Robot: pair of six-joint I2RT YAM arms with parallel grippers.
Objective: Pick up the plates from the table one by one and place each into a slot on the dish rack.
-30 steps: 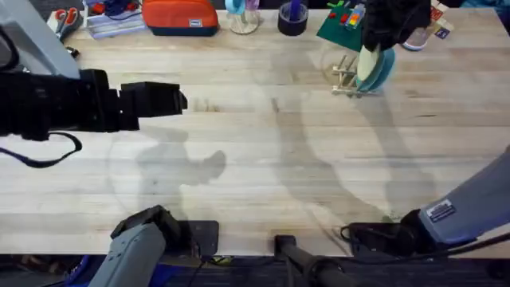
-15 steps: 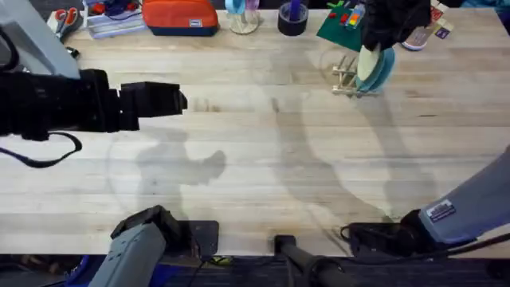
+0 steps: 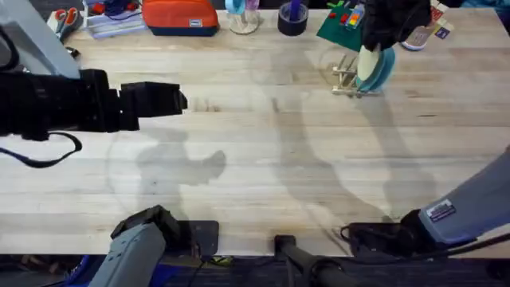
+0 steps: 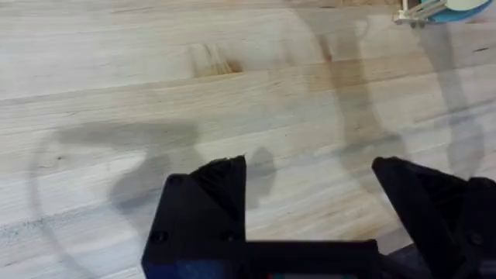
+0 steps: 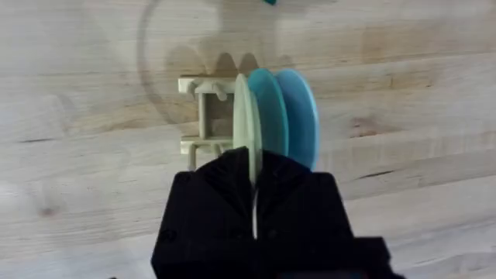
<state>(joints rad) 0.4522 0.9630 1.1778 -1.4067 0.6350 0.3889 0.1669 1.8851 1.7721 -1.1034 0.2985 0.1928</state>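
The dish rack (image 3: 344, 77) (image 5: 201, 116) stands at the far right of the table (image 3: 263, 151). Three plates stand upright in its slots: a cream-yellow one (image 3: 367, 64) (image 5: 242, 116) and two teal-blue ones (image 3: 385, 68) (image 5: 269, 112) behind it. My right gripper (image 3: 381, 36) (image 5: 254, 177) is over the rack, shut on the cream plate's rim. Over bare wood at the left, my left gripper (image 3: 177, 100) (image 4: 310, 182) is open and holds nothing. In the left wrist view the rack (image 4: 411, 12) shows far off.
Along the back edge are an orange pouch (image 3: 179, 16), a clear glass (image 3: 243, 17), a dark cup (image 3: 292, 19), a green baseplate with bricks (image 3: 336, 25) right behind the rack, and a tray of tools (image 3: 103, 17).
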